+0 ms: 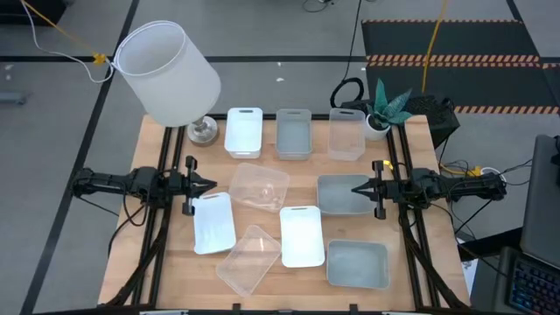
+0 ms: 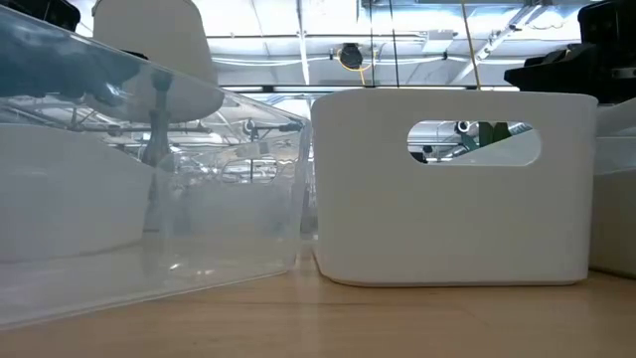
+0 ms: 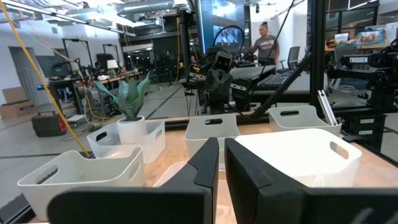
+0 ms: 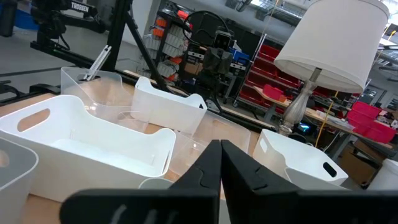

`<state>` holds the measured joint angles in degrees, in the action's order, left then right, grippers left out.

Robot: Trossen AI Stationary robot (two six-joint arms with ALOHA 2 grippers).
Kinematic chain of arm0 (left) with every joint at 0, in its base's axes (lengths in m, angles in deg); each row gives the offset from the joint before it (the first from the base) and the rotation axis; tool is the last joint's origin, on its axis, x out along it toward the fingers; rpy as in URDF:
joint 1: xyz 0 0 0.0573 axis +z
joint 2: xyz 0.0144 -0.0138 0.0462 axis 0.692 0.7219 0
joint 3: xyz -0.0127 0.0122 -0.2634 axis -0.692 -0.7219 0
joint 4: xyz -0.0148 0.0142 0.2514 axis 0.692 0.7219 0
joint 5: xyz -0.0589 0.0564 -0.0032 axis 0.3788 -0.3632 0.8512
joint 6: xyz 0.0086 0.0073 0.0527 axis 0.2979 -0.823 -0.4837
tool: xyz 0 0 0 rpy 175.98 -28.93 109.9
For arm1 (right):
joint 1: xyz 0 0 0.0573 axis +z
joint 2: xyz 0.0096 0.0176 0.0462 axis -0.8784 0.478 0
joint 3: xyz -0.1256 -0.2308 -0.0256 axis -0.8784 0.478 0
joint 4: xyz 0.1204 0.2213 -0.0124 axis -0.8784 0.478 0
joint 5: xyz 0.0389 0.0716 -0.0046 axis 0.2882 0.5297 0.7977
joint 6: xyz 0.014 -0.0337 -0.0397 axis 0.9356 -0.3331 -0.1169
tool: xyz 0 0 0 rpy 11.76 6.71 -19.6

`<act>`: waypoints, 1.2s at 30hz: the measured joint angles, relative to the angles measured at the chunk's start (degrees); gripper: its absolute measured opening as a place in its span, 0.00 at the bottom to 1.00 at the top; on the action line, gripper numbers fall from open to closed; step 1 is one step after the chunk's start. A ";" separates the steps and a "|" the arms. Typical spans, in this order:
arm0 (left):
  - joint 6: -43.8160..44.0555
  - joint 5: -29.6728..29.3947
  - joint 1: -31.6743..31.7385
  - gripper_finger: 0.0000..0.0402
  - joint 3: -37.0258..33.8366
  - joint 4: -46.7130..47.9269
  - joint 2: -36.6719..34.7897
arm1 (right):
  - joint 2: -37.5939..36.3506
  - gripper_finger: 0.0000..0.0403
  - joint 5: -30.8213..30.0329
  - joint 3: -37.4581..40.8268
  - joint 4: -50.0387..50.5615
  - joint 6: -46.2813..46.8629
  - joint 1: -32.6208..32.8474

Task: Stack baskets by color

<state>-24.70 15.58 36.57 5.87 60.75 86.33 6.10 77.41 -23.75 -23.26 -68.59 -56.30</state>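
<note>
Nine small baskets stand on the wooden table. In the far row are a white basket (image 1: 243, 131), a grey one (image 1: 293, 133) and a clear one (image 1: 346, 133). Nearer lie two white baskets (image 1: 213, 222) (image 1: 302, 235), two clear ones (image 1: 259, 187) (image 1: 249, 259) and two grey ones (image 1: 343, 194) (image 1: 357, 263). My left gripper (image 1: 211, 185) (image 3: 222, 163) hangs level at the table's left side, shut and holding nothing, pointing at the middle clear basket. My right gripper (image 1: 356, 188) (image 4: 221, 155) hangs level at the right, shut and holding nothing, above the grey basket.
A table lamp with a big white shade (image 1: 166, 74) and a metal foot (image 1: 202, 131) stands at the far left corner. A small potted plant (image 1: 381, 109) stands at the far right. In the low view a clear basket (image 2: 149, 199) and a white one (image 2: 452, 189) stand close to the near edge.
</note>
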 joint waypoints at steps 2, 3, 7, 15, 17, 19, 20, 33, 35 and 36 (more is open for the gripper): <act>0.00 -0.01 0.00 0.08 0.00 0.00 0.02 | 0.02 0.00 0.00 0.00 0.00 0.00 0.00; 0.00 -0.01 0.01 0.08 0.00 -0.01 0.00 | 0.02 0.00 -0.01 0.00 0.00 -0.02 -0.02; 0.00 0.00 0.00 0.08 0.00 -0.02 0.00 | 0.02 0.00 -0.02 0.01 0.00 -0.25 -0.02; 0.00 -0.02 0.02 0.08 0.00 0.00 0.02 | 0.02 0.00 -0.02 0.00 0.00 -0.33 0.00; -0.19 -0.02 0.00 0.08 0.00 0.07 0.01 | 0.02 0.00 0.00 0.00 0.00 -0.33 -0.02; -0.42 -0.10 0.02 0.08 0.00 0.56 0.01 | 0.00 0.00 0.00 0.02 0.00 -0.33 -0.02; -0.33 -0.11 0.01 0.08 0.00 0.63 0.02 | 0.00 0.00 -0.01 0.00 0.00 -0.33 -0.01; -0.02 -0.22 0.00 0.08 0.00 0.55 0.02 | 0.00 0.00 0.01 0.01 -1.80 0.00 -0.01; 0.02 -0.23 0.02 0.08 0.00 0.55 0.02 | 0.00 0.00 0.01 0.01 -2.73 0.52 -0.01; 0.02 -0.26 0.00 0.08 0.00 0.55 0.00 | 0.00 0.00 0.00 0.00 -3.52 0.49 -0.02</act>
<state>-24.68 15.32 36.57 5.87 61.30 86.33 6.10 77.41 -23.75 -26.78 -68.10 -56.32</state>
